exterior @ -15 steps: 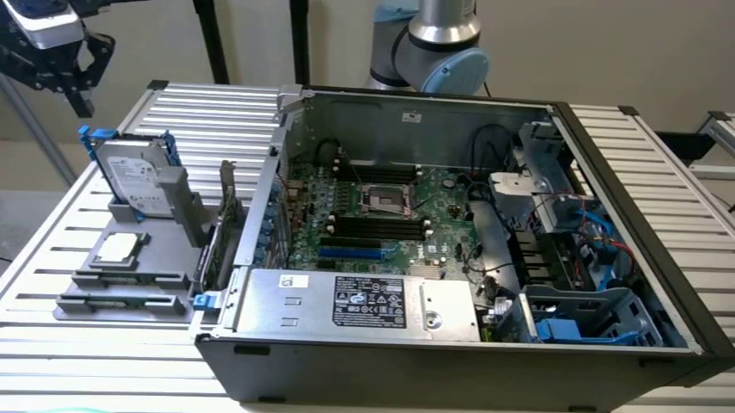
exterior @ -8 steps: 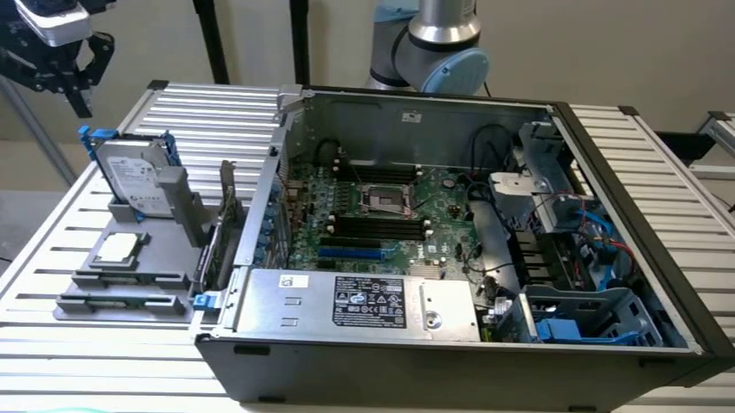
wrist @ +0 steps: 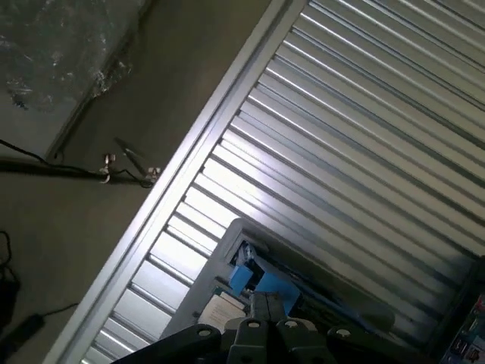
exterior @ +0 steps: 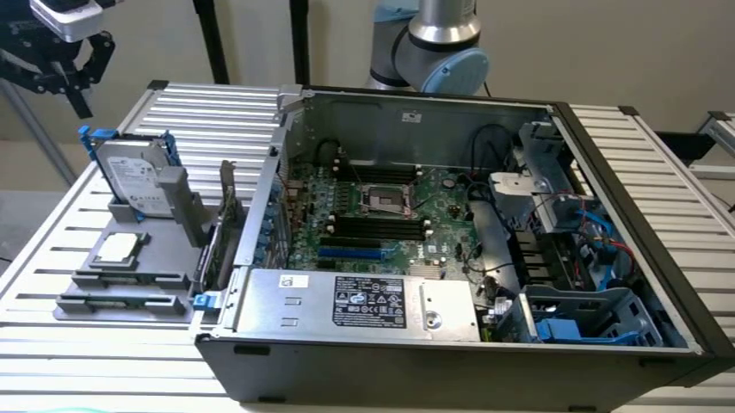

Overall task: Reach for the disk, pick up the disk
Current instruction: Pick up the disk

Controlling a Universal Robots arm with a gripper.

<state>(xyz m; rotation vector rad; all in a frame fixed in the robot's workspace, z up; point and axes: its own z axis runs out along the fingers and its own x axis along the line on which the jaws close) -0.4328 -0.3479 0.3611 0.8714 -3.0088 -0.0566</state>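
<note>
The disk (exterior: pixel 129 175) is a silver-grey hard drive with a white label and a blue bracket. It stands upright in a slot of the grey holder (exterior: pixel 155 225) at the exterior view's left. My gripper (exterior: pixel 71 79) hangs high above and behind it, past the table's far left corner, well apart from the disk. Its black fingers look closed, with nothing between them. In the wrist view the disk's blue bracket (wrist: pixel 256 282) and the grey holder (wrist: pixel 227 250) lie far below, just beyond the gripper's body (wrist: pixel 265 334).
An open computer case (exterior: pixel 460 215) fills the table's middle, with a silver box bearing a black label (exterior: pixel 367 301) at its front. A small square chip (exterior: pixel 119 248) lies on the holder. The slatted metal table (exterior: pixel 206 112) ends near the gripper; floor and cables (wrist: pixel 76 171) lie beyond.
</note>
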